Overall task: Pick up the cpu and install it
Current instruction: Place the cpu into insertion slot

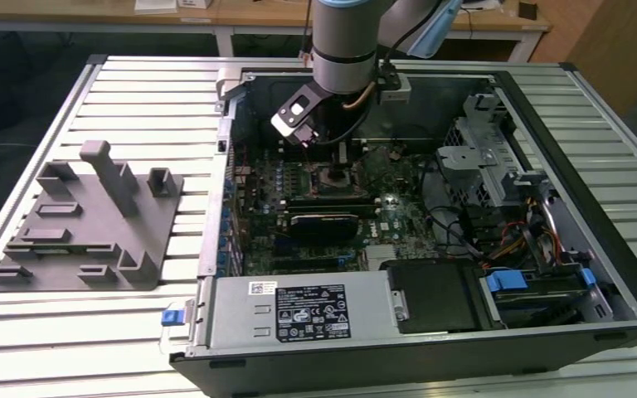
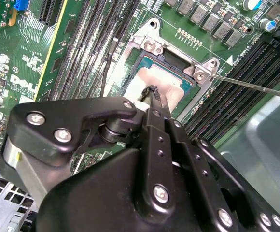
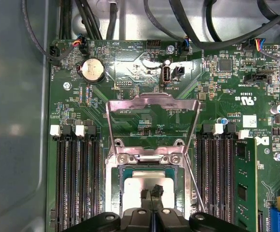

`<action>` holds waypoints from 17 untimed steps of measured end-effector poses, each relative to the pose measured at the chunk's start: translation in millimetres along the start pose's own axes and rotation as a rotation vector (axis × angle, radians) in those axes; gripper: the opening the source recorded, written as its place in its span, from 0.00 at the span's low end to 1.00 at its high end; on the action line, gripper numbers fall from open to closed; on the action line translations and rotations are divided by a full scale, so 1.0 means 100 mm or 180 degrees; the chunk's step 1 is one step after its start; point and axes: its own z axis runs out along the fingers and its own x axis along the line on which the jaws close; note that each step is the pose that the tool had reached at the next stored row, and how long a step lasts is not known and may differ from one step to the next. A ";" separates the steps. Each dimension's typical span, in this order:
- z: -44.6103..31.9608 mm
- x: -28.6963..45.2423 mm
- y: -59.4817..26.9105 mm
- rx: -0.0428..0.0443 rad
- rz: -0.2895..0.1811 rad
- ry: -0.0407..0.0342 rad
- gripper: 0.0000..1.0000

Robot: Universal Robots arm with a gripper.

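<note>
The cpu (image 2: 173, 91) (image 3: 139, 186), silver-white on top, lies flat inside the black-framed socket (image 2: 152, 46) (image 3: 117, 193) on the green motherboard. My gripper (image 2: 154, 94) (image 3: 155, 191) hangs straight over it, fingers shut together, their tips resting on the middle of the chip's top. The socket's metal load plate (image 3: 152, 113) stands flipped open behind it. Its thin wire lever (image 2: 251, 83) is swung out to the side. In the exterior view my gripper (image 1: 335, 164) reaches down into the open computer case over the socket (image 1: 330, 184).
Memory slots (image 3: 77, 179) flank the socket and one stick (image 3: 246, 179) is seated. The case walls, drive cage (image 1: 484, 162), cables and power supply (image 1: 296, 311) hem in the board. A grey plastic fixture block (image 1: 86, 224) sits on the slatted table at the exterior view's left.
</note>
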 end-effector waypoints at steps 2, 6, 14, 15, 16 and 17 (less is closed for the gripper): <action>0.000 0.000 0.000 0.0000 0.0000 0.0000 0.11; 0.013 0.000 -0.001 0.0000 0.0000 0.0001 0.11; 0.050 0.001 -0.002 0.0000 0.0000 0.0001 0.11; 0.053 0.001 -0.002 0.0000 0.0000 0.0001 0.11; 0.055 0.000 -0.002 0.0000 0.0000 0.0000 0.11; 0.055 0.000 -0.003 0.0000 0.0000 0.0000 0.11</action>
